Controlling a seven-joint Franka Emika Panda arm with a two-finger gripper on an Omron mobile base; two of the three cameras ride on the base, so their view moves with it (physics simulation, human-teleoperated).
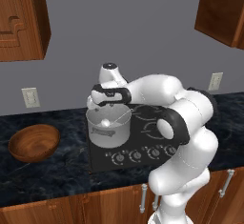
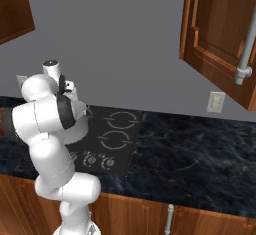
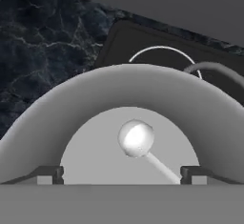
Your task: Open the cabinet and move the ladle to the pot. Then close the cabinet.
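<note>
The steel pot [image 1: 108, 128] stands on the left burner of the black cooktop [image 1: 143, 144]. The whitish ladle [image 3: 137, 138] lies inside the pot, its ball head on the floor and its thin handle leaning toward the rim; it also shows as the ladle [image 1: 110, 122]. My gripper [image 1: 110, 105] hangs just above the pot's mouth, open, and its fingertips [image 3: 47, 173] stand wide apart either side of the ladle without touching it. The reddish-brown cabinet door [image 2: 220, 39], with its silver bar handle [image 2: 246, 49], stands swung open at upper right.
A wooden bowl [image 1: 34, 142] sits on the dark marble counter [image 2: 190, 154] left of the cooktop. A second wall cabinet [image 1: 21, 18] hangs at upper left, shut. Wall outlets [image 1: 30, 97] sit behind the counter. Under-counter doors with silver handles [image 1: 143, 198] run along the front.
</note>
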